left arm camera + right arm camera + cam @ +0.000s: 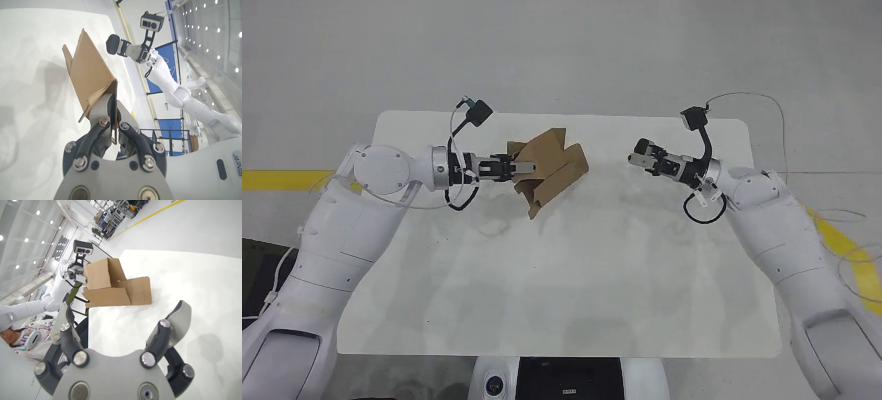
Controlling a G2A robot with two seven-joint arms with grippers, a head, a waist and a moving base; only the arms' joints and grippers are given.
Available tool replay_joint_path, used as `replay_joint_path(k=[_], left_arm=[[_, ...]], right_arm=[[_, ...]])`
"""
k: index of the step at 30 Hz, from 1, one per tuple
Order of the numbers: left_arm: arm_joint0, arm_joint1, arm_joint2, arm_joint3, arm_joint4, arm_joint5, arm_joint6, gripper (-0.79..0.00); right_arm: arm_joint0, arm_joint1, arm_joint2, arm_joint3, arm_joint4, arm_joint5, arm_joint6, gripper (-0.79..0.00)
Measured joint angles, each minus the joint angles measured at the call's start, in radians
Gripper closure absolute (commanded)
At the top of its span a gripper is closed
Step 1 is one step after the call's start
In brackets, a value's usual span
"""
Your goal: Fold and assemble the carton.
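Judging by shape, you were early in job: brown corrugated cardboard carton (554, 168) sat half-opened over far side of white table (542, 300), left of centre, flaps loose, none tucked. Left gripper (113, 106) had fingers pinched tight on carton's left wall. Right gripper (122, 308) hung well apart at right, fingers spread wide, empty. Squaring body and folding flaps were not yet done.

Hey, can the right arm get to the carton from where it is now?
Probably yes. The right gripper is open and faces the carton across bare table, with nothing between them. The left gripper clamps the carton's opposite edge, leaving the nearer flaps free.
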Motion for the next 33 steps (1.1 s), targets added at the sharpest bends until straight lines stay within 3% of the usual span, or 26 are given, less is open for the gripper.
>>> replay_joint_path(k=[6, 12, 19, 22, 33], left_arm=[[0.006, 0.007, -0.011, -0.006, 0.0, -0.05, -0.087, 0.0], [0.019, 0.013, -0.019, -0.037, -0.018, -0.083, -0.149, 0.0], [0.032, 0.018, -0.028, -0.06, -0.044, -0.088, -0.19, 0.0], [0.038, 0.02, -0.032, -0.071, -0.056, -0.084, -0.2, 0.0], [0.052, 0.023, -0.035, -0.112, -0.077, -0.077, -0.205, 0.0]], right_arm=[[0.002, 0.026, -0.075, -0.187, 0.049, 0.062, 0.087, -0.785], [0.046, 0.057, -0.212, -0.286, 0.096, 0.049, 0.074, -0.785], [0.136, 0.084, -0.401, -0.263, 0.121, -0.052, -0.026, -0.468], [0.177, 0.09, -0.481, -0.247, 0.135, -0.083, -0.058, -0.403], [0.269, 0.081, -0.619, -0.194, 0.243, -0.082, -0.057, -0.366]])
